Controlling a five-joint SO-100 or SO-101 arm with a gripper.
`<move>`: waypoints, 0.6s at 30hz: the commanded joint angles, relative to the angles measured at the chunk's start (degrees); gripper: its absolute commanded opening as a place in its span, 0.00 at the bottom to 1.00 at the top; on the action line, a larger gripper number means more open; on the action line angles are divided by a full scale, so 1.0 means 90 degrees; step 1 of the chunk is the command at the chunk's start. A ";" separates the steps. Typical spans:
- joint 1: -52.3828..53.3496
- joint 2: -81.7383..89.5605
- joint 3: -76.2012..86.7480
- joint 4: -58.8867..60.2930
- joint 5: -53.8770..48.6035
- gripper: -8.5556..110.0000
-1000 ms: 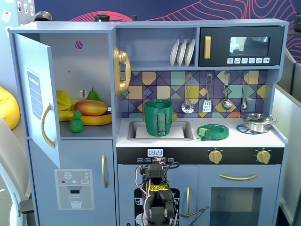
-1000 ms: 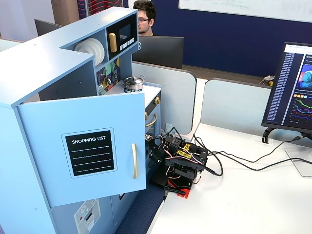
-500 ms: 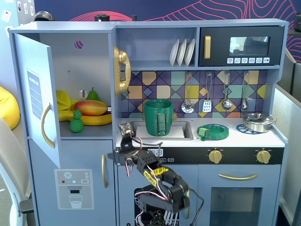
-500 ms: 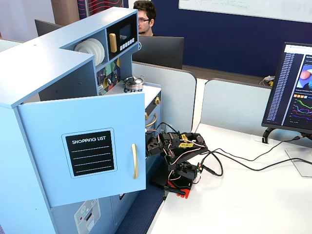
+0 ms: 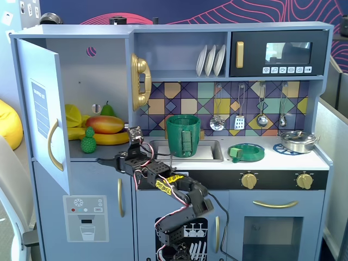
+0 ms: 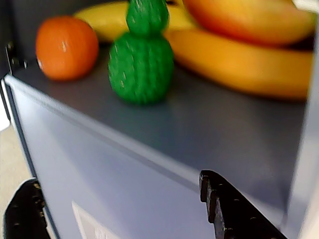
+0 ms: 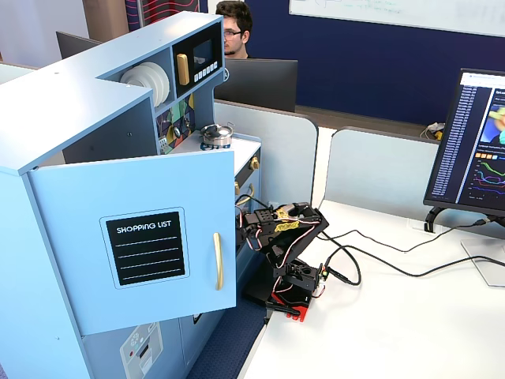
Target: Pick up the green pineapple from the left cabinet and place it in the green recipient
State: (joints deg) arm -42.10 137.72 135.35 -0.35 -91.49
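Note:
The green pineapple (image 5: 88, 140) stands upright at the front of the shelf in the left cabinet (image 5: 103, 76), whose door (image 5: 39, 109) is swung open. In the wrist view the pineapple (image 6: 141, 64) is ahead and above, a little left of centre. My gripper (image 5: 109, 161) hangs just below the shelf's front edge, to the right of the pineapple and not touching it. It is open (image 6: 117, 181) with nothing between its black fingers (image 6: 227, 206). The green recipient (image 5: 183, 135) stands in the sink, its strap handle facing forward.
A mango (image 5: 104, 124), bananas (image 5: 111, 138), a pear (image 5: 107, 110) and an orange (image 6: 66, 41) crowd the shelf behind the pineapple. A flat green dish (image 5: 247, 152) and a metal pan (image 5: 298, 140) sit on the counter. In another fixed view the open door (image 7: 134, 237) hides the shelf.
The arm has unfolded from low in front of the kitchen, risen and swung left; the gripper now sits at the cabinet shelf's edge.

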 commanded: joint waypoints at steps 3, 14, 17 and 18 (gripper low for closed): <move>0.0088 -0.1016 -0.0957 -0.0918 -0.0156 0.39; 0.0195 -0.2910 -0.2490 -0.1748 -0.0283 0.41; 0.0195 -0.3223 -0.2764 -0.1807 -0.0313 0.41; 0.0176 -0.3311 -0.2852 -0.1807 -0.0313 0.41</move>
State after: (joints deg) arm -40.69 109.69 116.02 -14.41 -93.60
